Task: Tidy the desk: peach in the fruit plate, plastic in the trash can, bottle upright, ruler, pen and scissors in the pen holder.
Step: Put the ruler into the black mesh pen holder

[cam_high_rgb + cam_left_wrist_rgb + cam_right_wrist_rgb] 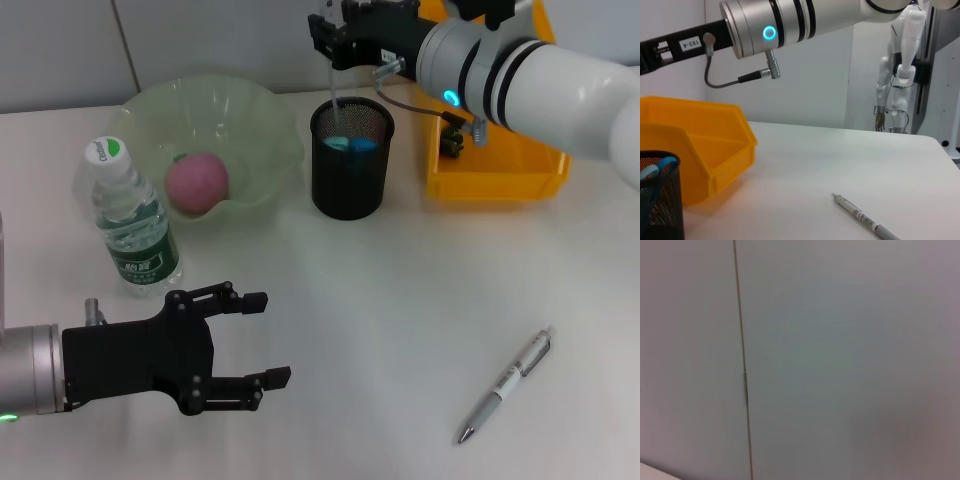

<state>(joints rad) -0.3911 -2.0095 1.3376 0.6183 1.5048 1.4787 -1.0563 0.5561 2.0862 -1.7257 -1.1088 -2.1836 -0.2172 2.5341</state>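
Hanging over the black pen holder [350,160] near the table's far edge, the right tool [335,45] pinches a clear ruler [335,100] upright to drop it in. Left tool [255,340] waits wide at the near-left corner; pen [507,385] lies near-right.

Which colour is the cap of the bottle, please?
The cap of the bottle is white with green; the head view shows it best.

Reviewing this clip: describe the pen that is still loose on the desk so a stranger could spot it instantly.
Start at the black mesh pen holder near the back of the white desk, beside the yellow bin. Come toward the robot and to its right: the pen lies alone on bare desk, slanted. It is slim and silver-white, the only thing on that part of the desk.
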